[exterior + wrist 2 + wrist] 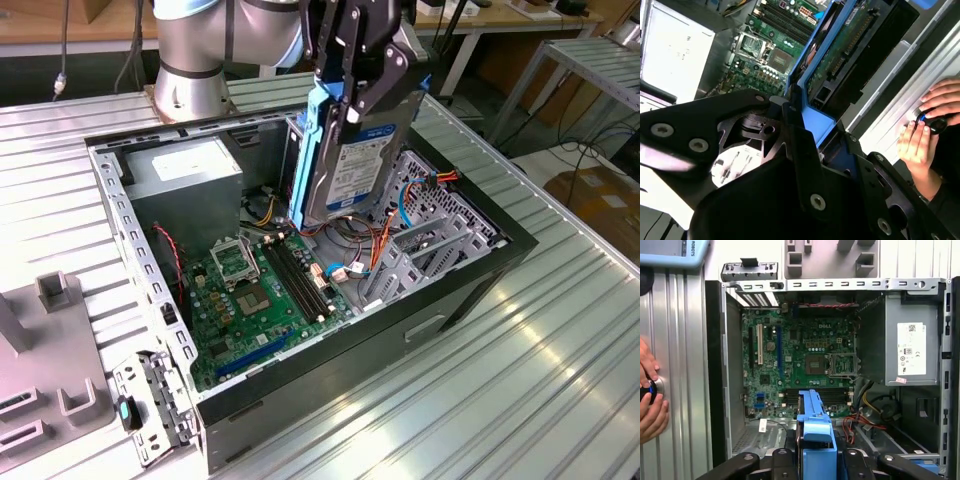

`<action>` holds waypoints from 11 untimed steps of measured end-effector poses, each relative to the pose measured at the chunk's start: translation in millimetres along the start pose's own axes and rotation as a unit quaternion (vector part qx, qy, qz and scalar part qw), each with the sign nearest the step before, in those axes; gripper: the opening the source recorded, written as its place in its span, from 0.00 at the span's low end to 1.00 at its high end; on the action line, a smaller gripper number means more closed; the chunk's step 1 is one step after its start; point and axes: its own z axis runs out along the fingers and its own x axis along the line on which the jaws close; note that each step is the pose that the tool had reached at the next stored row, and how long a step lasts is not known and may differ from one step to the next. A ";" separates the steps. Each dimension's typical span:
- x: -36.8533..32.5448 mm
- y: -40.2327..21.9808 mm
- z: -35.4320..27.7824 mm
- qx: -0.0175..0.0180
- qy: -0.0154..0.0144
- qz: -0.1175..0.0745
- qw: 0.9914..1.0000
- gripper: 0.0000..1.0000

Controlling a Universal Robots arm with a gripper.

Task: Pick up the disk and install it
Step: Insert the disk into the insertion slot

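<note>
Ribbed metal table [560, 340] carrying an open black case [400, 320], exterior view. Well away from the gripper, toward the exterior view's left: grey fixture [60, 340] on the table, outside the case. Inside the case, lower than the gripper and to its left: grey box [185, 180] with a white sticker. Below the gripper, slightly left: green board [250, 300], flat on the case floor. Centre: gripper [365, 75], pinching the top end of the disk [355, 170]. The disk hangs upright over the case interior, label toward the exterior view's right. A blue frame [305, 170] runs along the disk's left edge. Whether its lower end touches anything cannot be told. Below and right of the gripper: orange cables [380, 245] and a metal bay [440, 240]. First wrist view: a person's hands [650, 400] on the table, outside the case wall.
</note>
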 end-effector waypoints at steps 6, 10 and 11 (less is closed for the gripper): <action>20.2 -1.3 1.5 0.000 0.004 0.000 1.000 0.37; 26.9 -4.2 3.1 0.000 0.006 0.000 1.000 0.37; 27.7 -5.4 3.6 0.000 0.006 0.000 1.000 0.37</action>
